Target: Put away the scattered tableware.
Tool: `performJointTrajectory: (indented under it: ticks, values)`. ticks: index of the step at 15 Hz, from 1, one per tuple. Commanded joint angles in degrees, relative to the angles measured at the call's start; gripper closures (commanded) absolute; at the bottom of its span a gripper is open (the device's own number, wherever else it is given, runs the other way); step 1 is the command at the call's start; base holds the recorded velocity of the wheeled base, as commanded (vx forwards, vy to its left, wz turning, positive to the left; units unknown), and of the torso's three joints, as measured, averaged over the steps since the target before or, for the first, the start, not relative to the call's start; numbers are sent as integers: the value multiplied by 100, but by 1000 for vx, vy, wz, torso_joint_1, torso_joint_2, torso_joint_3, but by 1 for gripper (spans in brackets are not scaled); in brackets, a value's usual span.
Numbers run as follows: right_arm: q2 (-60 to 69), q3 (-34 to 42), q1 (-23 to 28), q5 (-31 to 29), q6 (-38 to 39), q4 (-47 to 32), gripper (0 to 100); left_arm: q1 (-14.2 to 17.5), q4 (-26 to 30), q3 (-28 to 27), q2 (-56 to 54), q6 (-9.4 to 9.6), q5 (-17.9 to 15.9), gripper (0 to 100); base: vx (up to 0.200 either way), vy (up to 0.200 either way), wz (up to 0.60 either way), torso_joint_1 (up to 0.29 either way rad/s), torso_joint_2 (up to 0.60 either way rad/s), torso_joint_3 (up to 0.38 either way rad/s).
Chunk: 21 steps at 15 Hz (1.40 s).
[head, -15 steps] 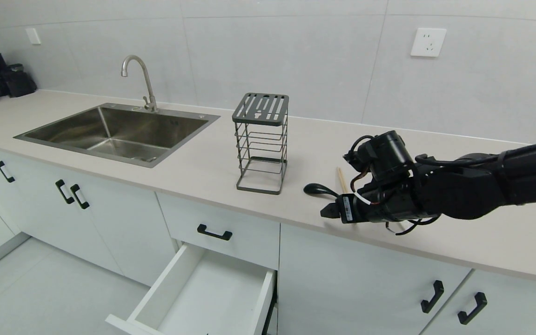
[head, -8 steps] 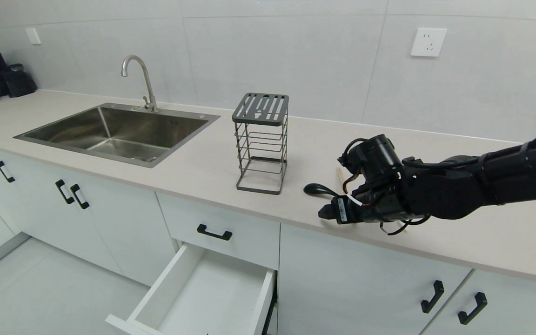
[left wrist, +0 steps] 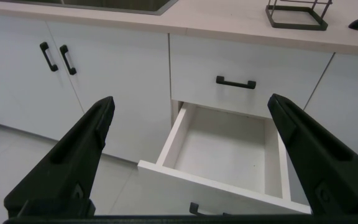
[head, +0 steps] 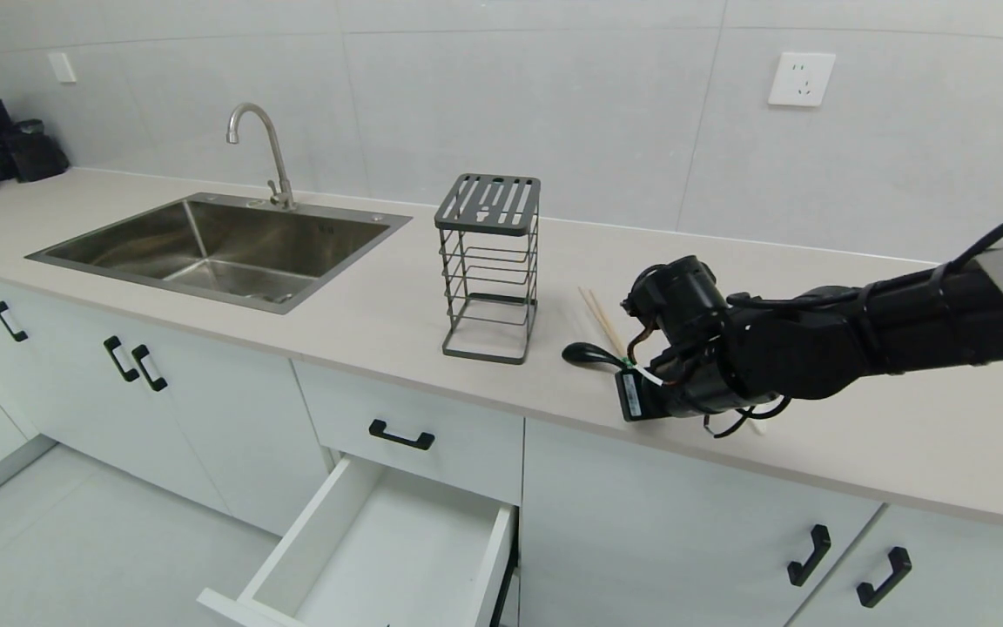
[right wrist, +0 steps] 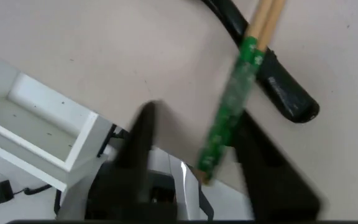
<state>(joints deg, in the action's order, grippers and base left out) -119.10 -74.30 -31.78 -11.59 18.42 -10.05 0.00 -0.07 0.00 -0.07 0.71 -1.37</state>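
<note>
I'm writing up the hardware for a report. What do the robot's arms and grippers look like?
The right arm is black and bulky with rounded segments, looping black cables and a cylindrical module at the wrist. The right gripper carries a white printed label. The left gripper has two broad, matte black fingers that taper toward their tips.

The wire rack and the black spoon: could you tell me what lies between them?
Just bare counter between rack and spoon, as the head view shows.
</note>
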Motion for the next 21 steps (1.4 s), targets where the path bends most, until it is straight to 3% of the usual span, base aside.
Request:
performJointTrajectory:
  ticks: [1, 6, 10, 13, 16, 20, 21]
  values:
    - [-227, -427, 76, -10, 4, -41, 100, 0, -1, 0, 7, 0, -4, 0, 0, 0, 0, 0, 0, 0]
    - [-131, -489, 181, -1, 223, -41, 100, 0, -1, 0, 7, 0, -4, 0, 0, 0, 0, 0, 0, 0]
    - [1126, 153, 374, 210, 346, -24, 100, 0, -1, 0, 7, 0, -4, 0, 0, 0, 0, 0, 0, 0]
    - [2128, 619, 480, 395, -163, 64, 100, 0, -1, 0, 7, 0, 5, 0, 0, 0, 0, 0, 0, 0]
    - [2770, 909, 506, 852, -647, 213, 100, 0, -1, 0, 7, 0, -4, 0, 0, 0, 0, 0, 0, 0]
    - [3648, 1269, 620, 1871, -1429, 187, 100, 0, -1, 0, 7, 0, -4, 0, 0, 0, 0, 0, 0, 0]
    - [3807, 1366, 620, 2249, -1930, 178, 100, 0, -1, 0, 7, 0, -4, 0, 0, 0, 0, 0, 0, 0]
